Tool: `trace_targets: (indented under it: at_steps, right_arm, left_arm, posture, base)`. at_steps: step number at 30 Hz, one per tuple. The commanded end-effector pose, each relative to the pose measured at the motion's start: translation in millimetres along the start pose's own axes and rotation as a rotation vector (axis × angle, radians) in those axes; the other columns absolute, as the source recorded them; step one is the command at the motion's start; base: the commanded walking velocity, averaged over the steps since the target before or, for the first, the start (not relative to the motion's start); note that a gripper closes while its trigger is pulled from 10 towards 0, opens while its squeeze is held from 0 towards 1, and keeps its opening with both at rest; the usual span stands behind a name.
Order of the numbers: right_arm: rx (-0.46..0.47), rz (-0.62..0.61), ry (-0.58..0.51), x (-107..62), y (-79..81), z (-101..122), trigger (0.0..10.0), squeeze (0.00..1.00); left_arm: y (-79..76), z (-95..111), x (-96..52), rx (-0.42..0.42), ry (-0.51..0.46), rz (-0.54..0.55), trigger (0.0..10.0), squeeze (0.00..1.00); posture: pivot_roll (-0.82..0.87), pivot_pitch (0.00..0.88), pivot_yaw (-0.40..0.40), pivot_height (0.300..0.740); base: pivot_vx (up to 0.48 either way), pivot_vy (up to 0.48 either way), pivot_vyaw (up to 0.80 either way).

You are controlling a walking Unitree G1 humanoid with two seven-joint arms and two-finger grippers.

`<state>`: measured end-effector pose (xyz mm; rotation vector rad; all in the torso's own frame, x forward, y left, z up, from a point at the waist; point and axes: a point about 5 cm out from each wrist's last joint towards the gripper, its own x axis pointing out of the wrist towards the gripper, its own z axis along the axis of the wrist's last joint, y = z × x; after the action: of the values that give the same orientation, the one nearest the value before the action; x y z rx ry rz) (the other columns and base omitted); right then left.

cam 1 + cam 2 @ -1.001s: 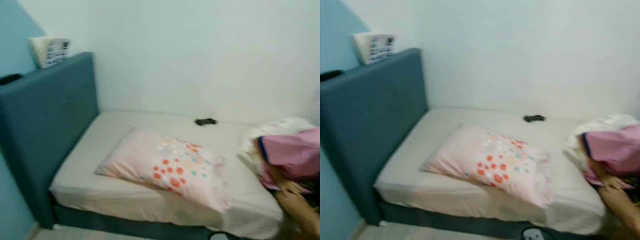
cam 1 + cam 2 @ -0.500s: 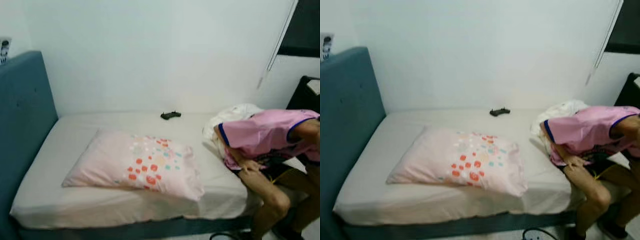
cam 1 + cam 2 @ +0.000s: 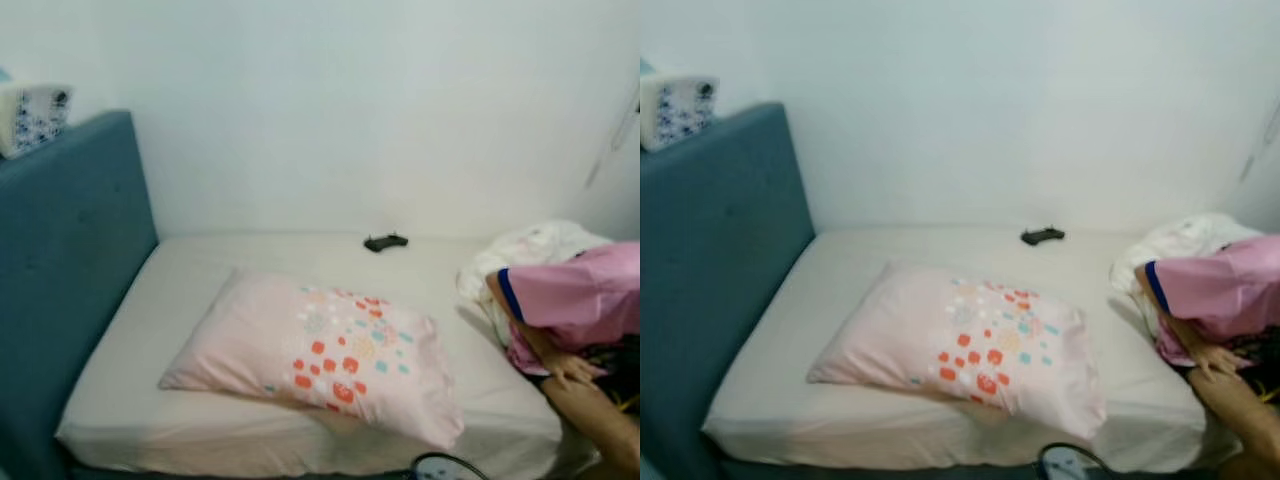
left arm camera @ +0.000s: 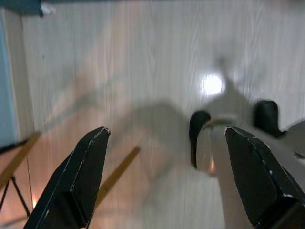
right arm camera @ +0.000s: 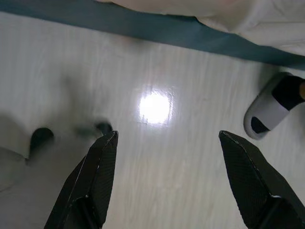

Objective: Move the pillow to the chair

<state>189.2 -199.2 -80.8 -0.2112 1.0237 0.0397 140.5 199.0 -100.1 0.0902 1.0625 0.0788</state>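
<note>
Pink and dotted with red, orange and teal spots, the pillow [image 3: 325, 355] is lying flat on the bed [image 3: 150, 400], slightly askew, its nearer corner reaching toward the mattress's front edge, which is probably why it is sitting there untouched: nothing is gripping it yet and the robot seems to be only facing it. Both arms are hanging low over the pale wooden floor [image 5: 190, 181]; the left gripper [image 4: 167, 181] is pointing down with its two black fingers spread wide and nothing between them, and the right gripper [image 5: 167, 176] is likewise splayed and empty, aiming at the floor just beside the bed's blue base. Beyond the pillow, against the white wall, a small black object [image 3: 385, 242] is resting on the sheet (it is a game controller). To the left of the pillow the blue headboard [image 3: 70, 270] is rising, with a patterned box [image 3: 32, 117] perched on its top. To the right of the pillow a person in a pink shirt [image 3: 580, 300] is bending over beside crumpled white bedding [image 3: 530, 250], close enough to crowd a reach from that side. A slipper [image 5: 274, 105] is lying on the floor near the bed base. Only a chair's wooden legs are appearing, by the left gripper, so the goal is presumably lying off behind or beside the robot.
</note>
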Motion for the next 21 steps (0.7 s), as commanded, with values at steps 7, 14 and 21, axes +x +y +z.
trace_targets:
  at_steps: [7, 14, 21]
  right_arm:
    - [0.015, -0.034, 0.004, -0.8, -11.1, -1, 10.0, 0.0]
    - [0.049, -0.057, -0.003, -1.2, -14.0, -1, 10.0, 0.0]
    - [0.164, -0.091, -0.031, -1.5, -21.2, 3, 10.0, 0.0]
  left_arm:
    - [-6.9, 6, 1.0, 0.011, -0.021, -0.021, 10.0, 0.0]
    - [-6.9, 6, 0.8, -0.02, -0.028, -0.023, 10.0, 0.0]
    - [-6.9, 2, 0.4, -0.01, -0.011, -0.028, 10.0, 0.0]
  posture:
    - [-0.08, 0.0, -0.032, 0.74]
    - [-0.08, 0.0, -0.031, 0.74]
    - [-0.08, 0.0, -0.03, 0.74]
  base:
    - [0.428, 0.0, 0.0]
    - [0.234, 0.0, 0.0]
    - [0.0, -0.411, 0.0]
